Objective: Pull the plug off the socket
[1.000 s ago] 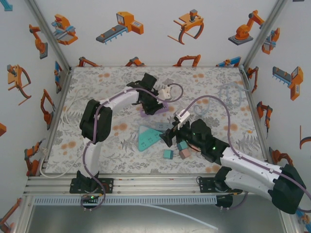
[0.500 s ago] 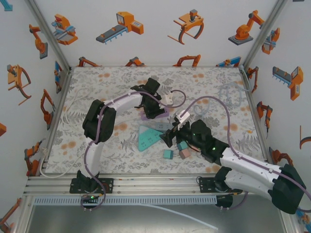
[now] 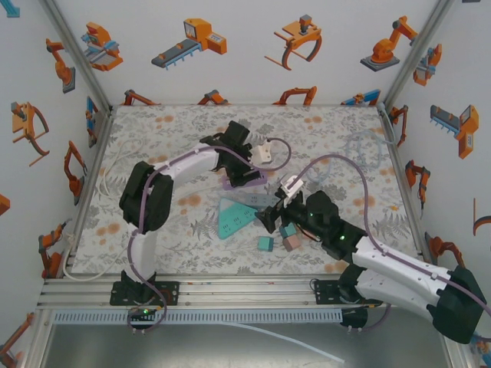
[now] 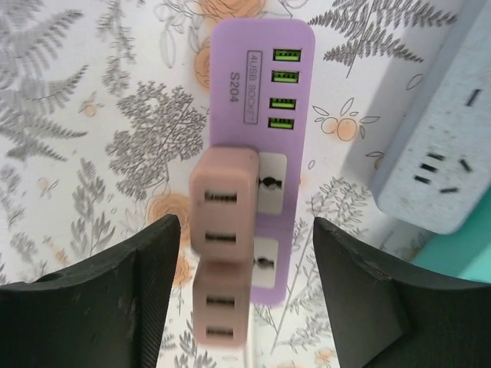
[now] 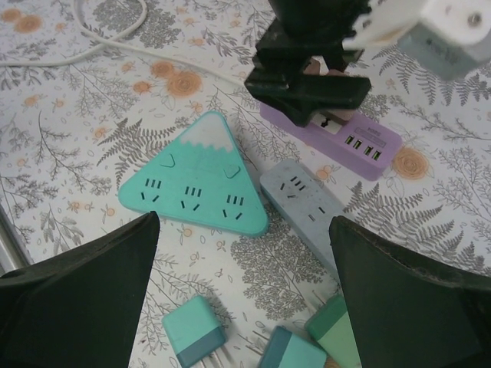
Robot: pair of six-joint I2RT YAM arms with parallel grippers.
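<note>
Left gripper (image 4: 245,230): jaws spread, either side of pink plug (image 4: 222,201) seated in purple socket (image 4: 261,69). Right gripper (image 5: 244,226): jaws spread, above teal strip (image 5: 196,184) and grey strip (image 5: 299,195)

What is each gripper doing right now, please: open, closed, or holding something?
Left gripper: open, straddling the pink square plastic plug, not gripping.
Right gripper: open, holding nothing.
</note>
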